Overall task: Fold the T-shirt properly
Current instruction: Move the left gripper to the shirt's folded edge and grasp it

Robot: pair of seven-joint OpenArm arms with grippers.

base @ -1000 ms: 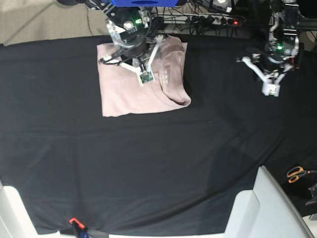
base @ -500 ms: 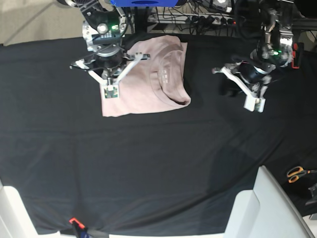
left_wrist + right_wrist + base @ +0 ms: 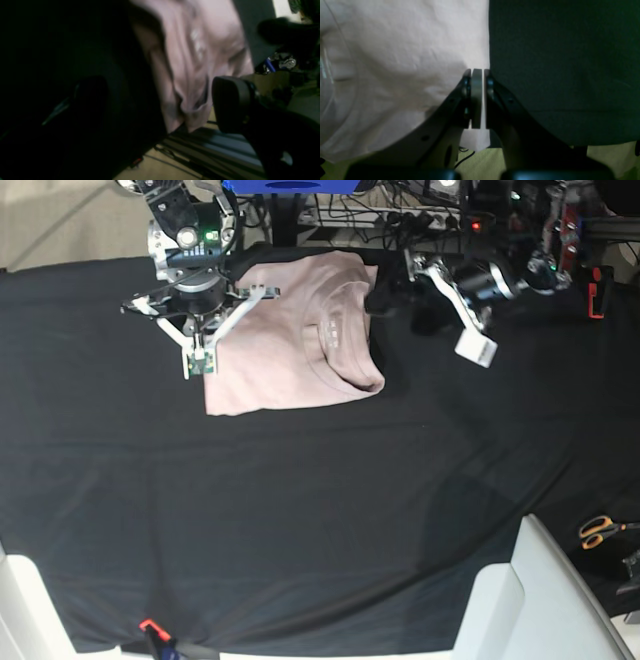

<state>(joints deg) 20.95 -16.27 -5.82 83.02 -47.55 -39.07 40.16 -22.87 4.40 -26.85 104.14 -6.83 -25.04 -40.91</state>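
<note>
Pink T-shirt folded at 12 o'clock of the tabletop, both claws near it.

Base view: I see the T-shirt [image 3: 290, 340] flat on the black cloth [image 3: 320, 510]; right claw [image 3: 197, 360] at its 9 o'clock edge, left claw [image 3: 395, 295] at 3 o'clock.
Left wrist view: left claw [image 3: 160, 100] is spread wide, holding nothing, T-shirt [image 3: 200, 50] ahead.
Right wrist view: right claw [image 3: 477, 75] is closed over the T-shirt [image 3: 395, 62] edge; I cannot tell if it pinches cloth.
</note>
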